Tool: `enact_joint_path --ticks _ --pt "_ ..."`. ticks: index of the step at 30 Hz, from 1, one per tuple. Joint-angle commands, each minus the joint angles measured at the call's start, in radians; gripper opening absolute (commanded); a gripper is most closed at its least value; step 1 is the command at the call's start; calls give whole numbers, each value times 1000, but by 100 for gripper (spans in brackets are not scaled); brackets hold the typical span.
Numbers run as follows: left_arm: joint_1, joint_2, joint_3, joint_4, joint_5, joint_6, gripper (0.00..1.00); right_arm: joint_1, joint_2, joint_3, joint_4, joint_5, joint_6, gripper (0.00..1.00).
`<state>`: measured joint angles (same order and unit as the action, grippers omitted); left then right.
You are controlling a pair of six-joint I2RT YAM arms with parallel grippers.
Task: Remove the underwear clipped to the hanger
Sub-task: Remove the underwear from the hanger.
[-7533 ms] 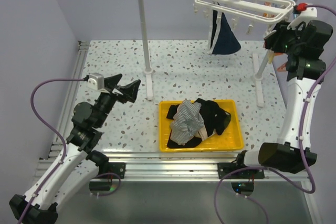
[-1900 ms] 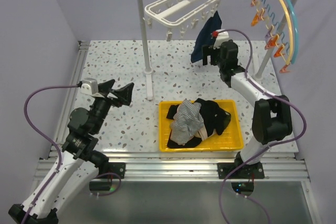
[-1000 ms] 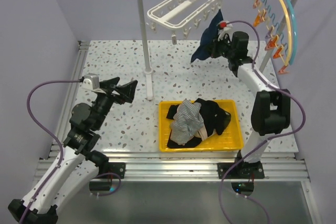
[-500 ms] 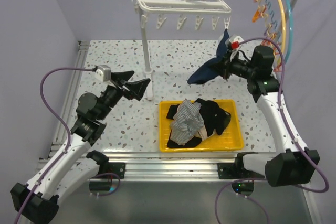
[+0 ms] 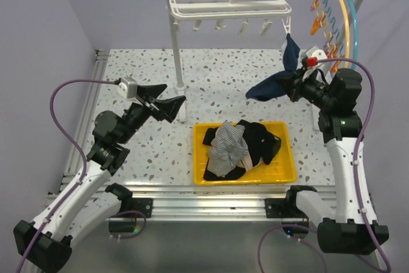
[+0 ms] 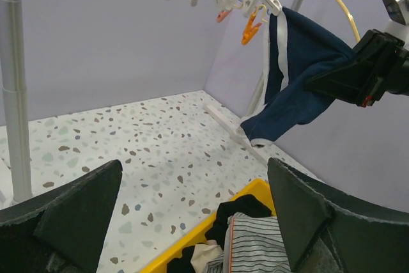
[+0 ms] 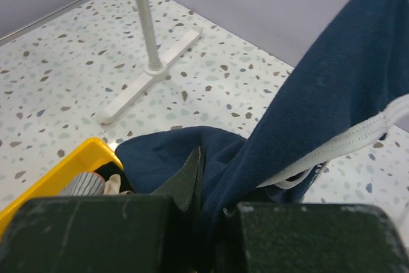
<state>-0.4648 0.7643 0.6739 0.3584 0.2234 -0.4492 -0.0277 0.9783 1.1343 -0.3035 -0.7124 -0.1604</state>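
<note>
Aloft, right gripper [image 5: 294, 85] pinching navy underwear [image 5: 273, 85]

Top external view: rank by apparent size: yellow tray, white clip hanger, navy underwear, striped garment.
1. yellow tray
2. white clip hanger: about as wide but shallower, and it hangs nearer the camera
3. navy underwear and striped garment: too alike to rank

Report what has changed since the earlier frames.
The right gripper came down from beside the hanger, shut on the navy underwear and pulled it rightward and nearer; the cloth now stretches out, one corner still clipped. The hanger swung round on its hook. The left gripper drifted slightly right, open. The pile in the yellow tray is unchanged.
</note>
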Motion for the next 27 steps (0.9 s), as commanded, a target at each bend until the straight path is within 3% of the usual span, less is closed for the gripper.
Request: enact_joint_path --ticks 1,10,19,27 --pt "6 6 42 40 28 26 100 -73 2 79 20 25 53 0" --pt "6 12 79 -10 17 52 100 -204 20 199 53 -27 119 0" --pt "8 101 150 14 28 18 99 -290 -7 219 50 -90 151 0" --pt "-41 442 469 -5 37 -321 86 -290 -36 193 -143 -239 -117 0"
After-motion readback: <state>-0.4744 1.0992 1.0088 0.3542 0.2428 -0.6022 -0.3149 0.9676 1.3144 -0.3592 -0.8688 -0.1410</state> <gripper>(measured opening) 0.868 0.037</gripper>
